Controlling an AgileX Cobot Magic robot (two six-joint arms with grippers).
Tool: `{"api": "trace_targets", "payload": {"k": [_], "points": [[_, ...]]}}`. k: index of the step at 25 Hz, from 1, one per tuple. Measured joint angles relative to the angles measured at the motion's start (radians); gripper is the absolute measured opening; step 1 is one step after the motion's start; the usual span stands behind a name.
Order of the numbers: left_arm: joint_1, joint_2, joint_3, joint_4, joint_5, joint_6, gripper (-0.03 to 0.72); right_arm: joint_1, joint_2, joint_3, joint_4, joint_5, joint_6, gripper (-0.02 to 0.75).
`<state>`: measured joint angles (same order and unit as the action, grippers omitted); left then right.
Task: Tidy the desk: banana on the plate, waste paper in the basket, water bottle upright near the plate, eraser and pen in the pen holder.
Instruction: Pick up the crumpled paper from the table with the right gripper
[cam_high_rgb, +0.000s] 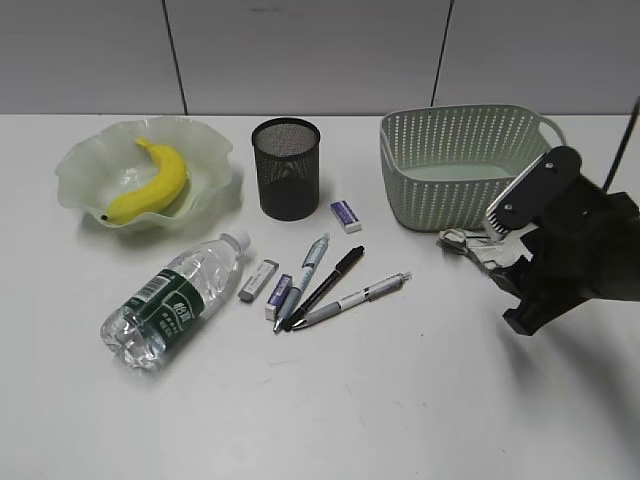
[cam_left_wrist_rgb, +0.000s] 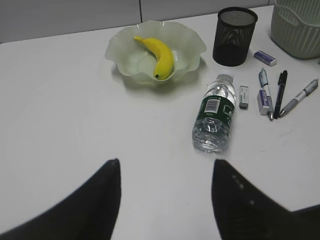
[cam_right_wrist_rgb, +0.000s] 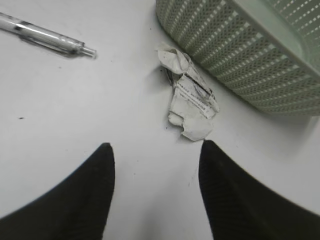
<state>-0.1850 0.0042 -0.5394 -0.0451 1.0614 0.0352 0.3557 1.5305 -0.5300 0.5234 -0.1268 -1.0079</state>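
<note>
Though capped, water bottle (cam_high_rgb: 172, 303) lying diagonally.

White desk (cam_high_rgb: 400, 400) holds: ruffled pale-green plate (cam_high_rgb: 205, 150) back left, black mesh pen holder (cam_high_rgb: 286, 170) at back centre, sage basket (cam_high_rgb: 450, 190) back right. Water bottle (cam_high_rgb: 175, 300) lies on its side, front left. Three erasers (cam_high_rgb: 346, 216) and three pens (cam_high_rgb: 330, 285) loose mid-desk. Crumpled waste paper (cam_right_wrist_rgb: 190, 102) lies just beside the basket's front wall.

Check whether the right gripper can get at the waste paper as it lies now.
Probably yes: the right gripper is open just short of the waste paper, nothing between them, though the basket sits close behind.
</note>
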Motion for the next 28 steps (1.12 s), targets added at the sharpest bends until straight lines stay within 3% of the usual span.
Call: {"api": "trace_targets", "payload": {"k": [5, 20, 24, 28], "points": [[0.0, 0.0, 0.0, 0.0, 0.0, 0.0, 0.433, 0.01, 0.223, -0.047, 0.096, -0.191, 0.001, 0.436], [0.0, 0.0, 0.0, 0.001, 0.0, 0.0, 0.433, 0.01, 0.435, -0.258, 0.131, -0.179, 0.031, 0.4], [0.0, 0.0, 0.0, 0.001, 0.0, 0.0, 0.433, 0.01, 0.444, -0.265, 0.164, -0.17, 0.035, 0.282], [0.0, 0.0, 0.0, 0.002, 0.0, 0.0, 0.433, 0.01, 0.443, -0.269, 0.167, -0.165, 0.035, 0.067]]}}
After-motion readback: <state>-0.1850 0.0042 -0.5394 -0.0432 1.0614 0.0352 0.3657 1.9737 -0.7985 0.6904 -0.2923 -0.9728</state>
